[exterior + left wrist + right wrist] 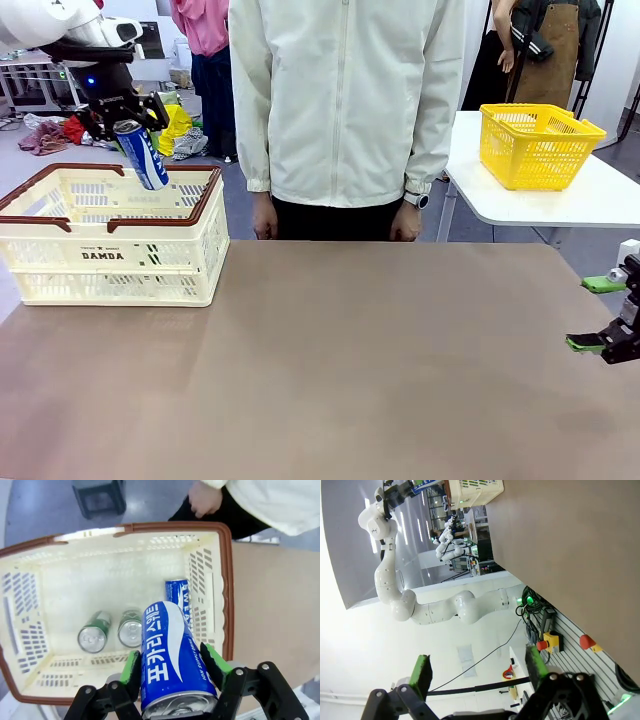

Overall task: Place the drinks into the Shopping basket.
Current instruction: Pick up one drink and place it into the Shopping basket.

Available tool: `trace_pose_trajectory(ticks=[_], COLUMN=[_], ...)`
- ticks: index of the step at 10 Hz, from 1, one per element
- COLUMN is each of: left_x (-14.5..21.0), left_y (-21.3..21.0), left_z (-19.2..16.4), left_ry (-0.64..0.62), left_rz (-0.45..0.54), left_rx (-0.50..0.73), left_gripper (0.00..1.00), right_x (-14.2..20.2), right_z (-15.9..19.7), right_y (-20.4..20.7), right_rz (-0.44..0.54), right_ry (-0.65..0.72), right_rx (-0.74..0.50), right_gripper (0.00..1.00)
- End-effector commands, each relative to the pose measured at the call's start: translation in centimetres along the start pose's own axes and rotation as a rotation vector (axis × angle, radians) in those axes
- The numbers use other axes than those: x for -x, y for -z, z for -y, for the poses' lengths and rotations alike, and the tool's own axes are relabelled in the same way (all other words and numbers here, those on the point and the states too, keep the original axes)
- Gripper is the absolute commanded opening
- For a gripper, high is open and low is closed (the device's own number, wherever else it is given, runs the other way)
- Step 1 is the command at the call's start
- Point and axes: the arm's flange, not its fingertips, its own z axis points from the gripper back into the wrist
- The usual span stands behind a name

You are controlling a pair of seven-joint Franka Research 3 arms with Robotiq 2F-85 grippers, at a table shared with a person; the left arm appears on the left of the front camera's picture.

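My left gripper (135, 122) is shut on a blue drink can (141, 155), holding it tilted above the cream Shopping basket (105, 262) at the table's far left. In the left wrist view the blue can (172, 665) sits between the green pads (132, 667), over the basket's (227, 595) inside. On the basket floor lie two green cans (93, 637) (130, 628) and another blue can (178, 594). My right gripper (600, 315) stands open at the table's right edge, with nothing between its fingers (422, 675).
A person in a white jacket (345, 100) stands at the far side, hands (264, 222) at the table edge. A yellow mesh basket (535, 145) sits on a white side table at the back right. The brown tabletop (380, 360) stretches between the arms.
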Motion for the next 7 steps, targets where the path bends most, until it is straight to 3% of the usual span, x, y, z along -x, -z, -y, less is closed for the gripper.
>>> trace_pose_trajectory(ticks=[1, 4, 7], left_x=[0.6, 0.2, -0.3], left_y=[-0.6, 0.1, 5.5], left_z=[0.6, 0.6, 0.4], left_ry=[0.075, 0.039, 0.130], left_rz=[-0.006, -0.011, -0.066], left_rx=[-0.032, -0.015, -0.015], left_gripper=[0.00, 0.00, 0.00], right_x=[0.1, 0.1, 0.1], right_z=[-0.3, -0.3, -0.3], right_y=[0.0, 0.0, 0.0], right_rz=[-0.008, -0.008, -0.008], right_ry=[0.003, 0.003, 0.003], right_rx=[0.003, 0.003, 0.003], right_gripper=[1.00, 1.00, 1.00])
